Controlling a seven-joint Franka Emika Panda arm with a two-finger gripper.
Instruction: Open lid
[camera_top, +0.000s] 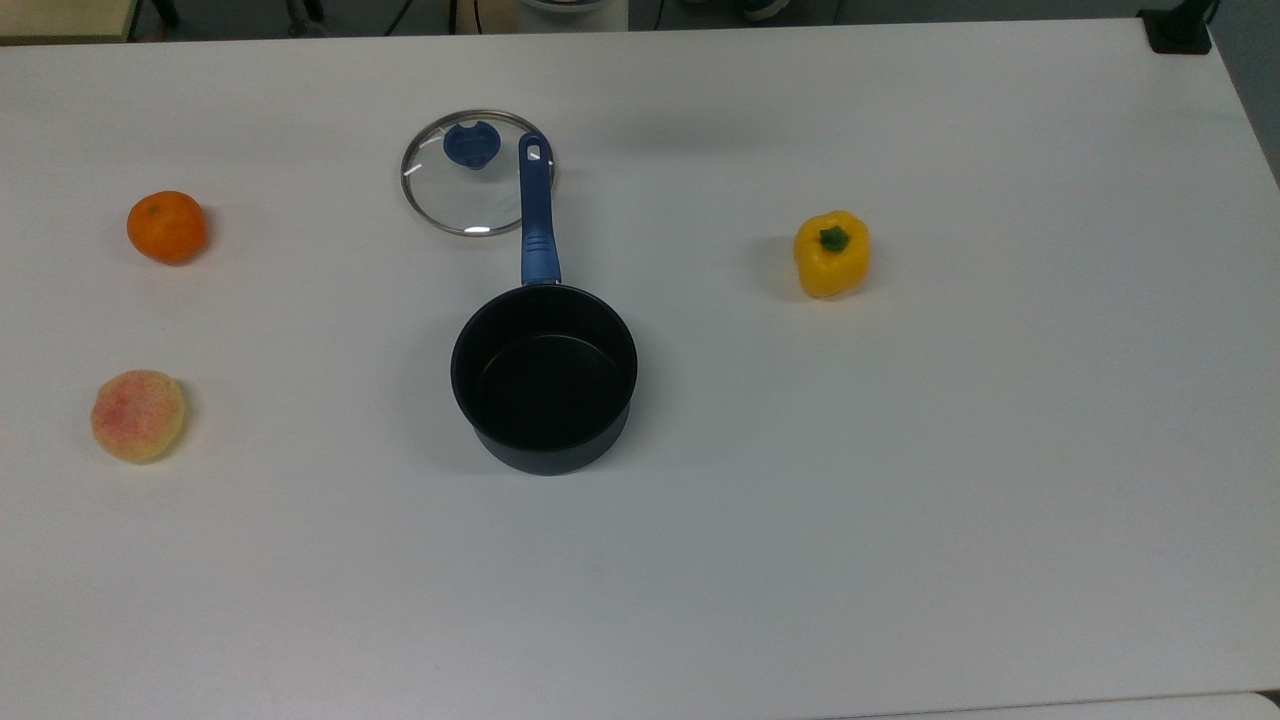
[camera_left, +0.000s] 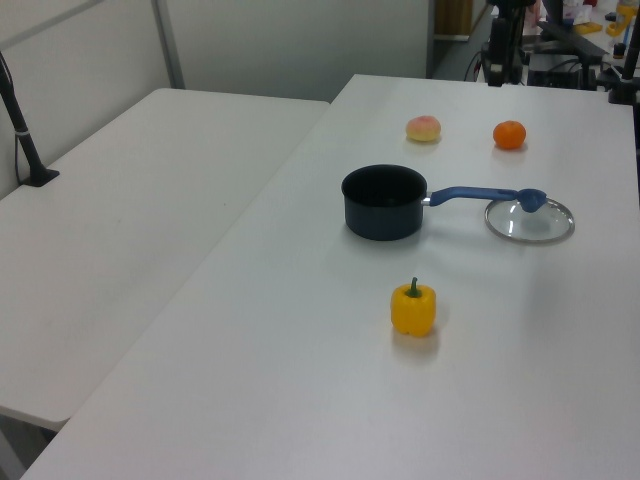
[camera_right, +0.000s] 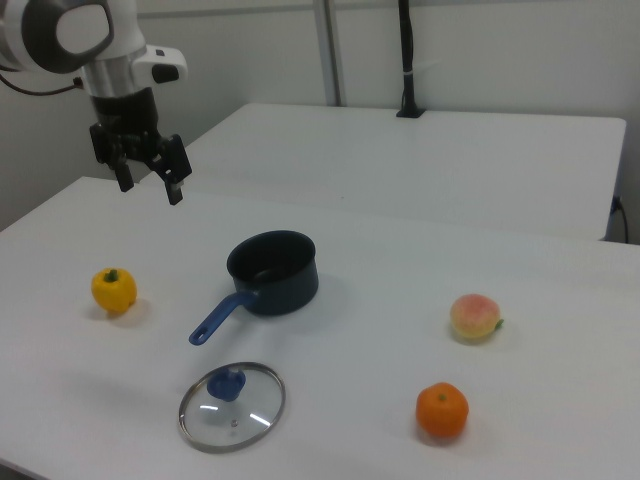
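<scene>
Lid (camera_top: 478, 172): flat on the desk (camera_top: 900, 480), knob up, beside the pan's handle; in the top view the handle tip overlaps its rim, contact unclear.
Pan (camera_top: 544, 375): uncovered, mid-desk.
Gripper (camera_right: 148, 183): raised in the right view, well apart from lid; fingers apart, holding nothing.
Open room: wide bare desk toward the top view's bottom and right.
Lettering on lid: not legible.

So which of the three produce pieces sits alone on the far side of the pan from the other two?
The yellow bell pepper. In the top view it sits right of the saucepan, while the orange and peach sit left.
</scene>
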